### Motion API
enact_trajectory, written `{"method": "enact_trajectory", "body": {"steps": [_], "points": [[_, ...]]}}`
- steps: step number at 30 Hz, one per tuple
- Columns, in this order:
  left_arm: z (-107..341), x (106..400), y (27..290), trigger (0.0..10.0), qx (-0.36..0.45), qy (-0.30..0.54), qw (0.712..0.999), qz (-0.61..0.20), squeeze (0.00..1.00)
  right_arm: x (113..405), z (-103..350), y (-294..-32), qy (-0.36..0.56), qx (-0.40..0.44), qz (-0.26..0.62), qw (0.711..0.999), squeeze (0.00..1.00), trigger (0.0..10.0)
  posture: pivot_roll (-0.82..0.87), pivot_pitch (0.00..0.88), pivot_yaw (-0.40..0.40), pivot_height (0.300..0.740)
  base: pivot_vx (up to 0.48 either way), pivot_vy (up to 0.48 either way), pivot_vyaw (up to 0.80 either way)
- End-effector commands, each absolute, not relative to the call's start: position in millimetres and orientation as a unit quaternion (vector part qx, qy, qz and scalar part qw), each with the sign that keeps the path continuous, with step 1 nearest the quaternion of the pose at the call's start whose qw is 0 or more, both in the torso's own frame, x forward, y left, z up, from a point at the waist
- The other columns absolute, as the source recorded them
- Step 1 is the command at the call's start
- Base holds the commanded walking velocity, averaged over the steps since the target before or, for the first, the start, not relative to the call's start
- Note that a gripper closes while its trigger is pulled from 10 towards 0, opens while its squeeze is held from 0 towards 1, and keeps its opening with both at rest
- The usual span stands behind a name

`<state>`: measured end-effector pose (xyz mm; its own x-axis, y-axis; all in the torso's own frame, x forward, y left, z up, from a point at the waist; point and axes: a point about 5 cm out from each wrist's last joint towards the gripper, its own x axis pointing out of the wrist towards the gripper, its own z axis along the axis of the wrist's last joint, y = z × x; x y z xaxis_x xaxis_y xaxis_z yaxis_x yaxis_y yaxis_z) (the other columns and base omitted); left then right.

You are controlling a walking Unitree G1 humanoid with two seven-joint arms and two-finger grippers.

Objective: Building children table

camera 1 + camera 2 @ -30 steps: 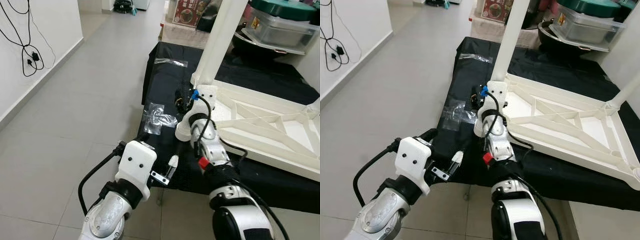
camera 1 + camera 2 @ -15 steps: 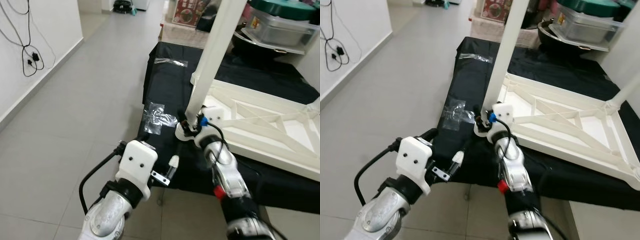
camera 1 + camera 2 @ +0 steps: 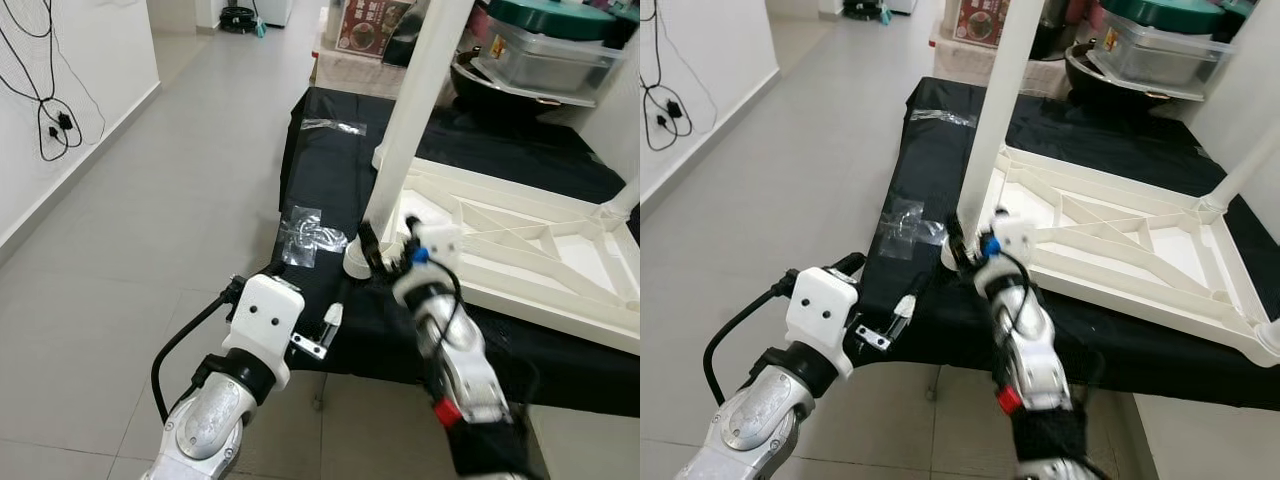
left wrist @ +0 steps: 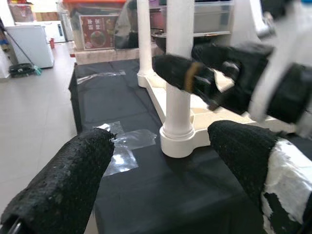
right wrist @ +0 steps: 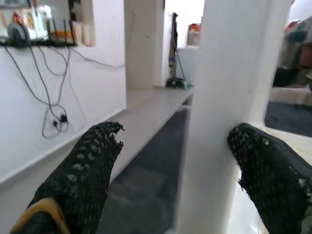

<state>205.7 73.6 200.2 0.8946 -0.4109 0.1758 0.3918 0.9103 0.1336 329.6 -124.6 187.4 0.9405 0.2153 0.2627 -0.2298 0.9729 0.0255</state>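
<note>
The white children's table lies upside down on a black cloth. One white leg stands upright at its near left corner, in a round socket. My right gripper is open low on that leg, a finger on each side. In the right wrist view the leg stands between the fingers, closer to one of them. My left gripper hangs open at the cloth's near edge, pointing at the leg's base.
Clear plastic pieces lie on the black cloth left of the leg. Storage boxes and a dark pan stand behind. Another leg rises at the far right. Grey tile floor and a wall with cables are on the left.
My right gripper has moved from beside the table corner to the leg, and its forearm has swung to the right. The left gripper has stayed put.
</note>
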Motion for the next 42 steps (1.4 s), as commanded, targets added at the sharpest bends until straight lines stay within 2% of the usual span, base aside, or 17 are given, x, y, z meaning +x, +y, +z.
{"method": "enact_trajectory", "body": {"steps": [1, 6, 14, 21, 25, 37, 42], "points": [[199, 206, 74, 10.0, 0.055, -0.101, 0.971, -0.207, 0.00, 332, 185, -122, -0.117, 0.032, 0.116, 0.986, 0.00, 10.0, 0.12, 0.075, -0.130, 0.740, 0.000, 0.000, 0.00], [200, 207, 75, 10.0, 0.057, -0.103, 0.972, -0.205, 0.00, 337, 194, -111, -0.120, 0.029, 0.124, 0.984, 0.00, 10.0, 0.12, 0.076, -0.128, 0.740, 0.000, 0.000, 0.00], [201, 207, 73, 10.0, 0.056, -0.106, 0.971, -0.206, 0.00, 355, 205, -104, -0.118, 0.016, 0.090, 0.989, 0.00, 10.0, 0.12, 0.077, -0.133, 0.740, 0.000, 0.000, 0.00], [201, 206, 72, 10.0, 0.056, -0.106, 0.972, -0.204, 0.00, 379, 219, -98, -0.117, 0.030, 0.131, 0.984, 0.00, 10.0, 0.13, 0.075, -0.142, 0.740, 0.000, 0.000, 0.00], [201, 205, 71, 10.0, 0.056, -0.106, 0.971, -0.205, 0.00, 392, 228, -91, -0.106, 0.046, 0.192, 0.975, 0.00, 10.0, 0.13, 0.071, -0.146, 0.740, 0.000, 0.000, 0.00], [202, 202, 73, 10.0, 0.056, -0.105, 0.973, -0.198, 0.00, 408, 241, -98, -0.092, 0.015, 0.194, 0.977, 0.00, 10.0, 0.15, 0.082, -0.159, 0.740, 0.000, 0.000, 0.00], [200, 200, 71, 10.0, 0.055, -0.102, 0.973, -0.201, 0.00, 407, 228, -102, -0.074, 0.013, 0.196, 0.978, 0.00, 10.0, 0.14, 0.085, -0.156, 0.740, 0.000, 0.000, 0.00]]}}
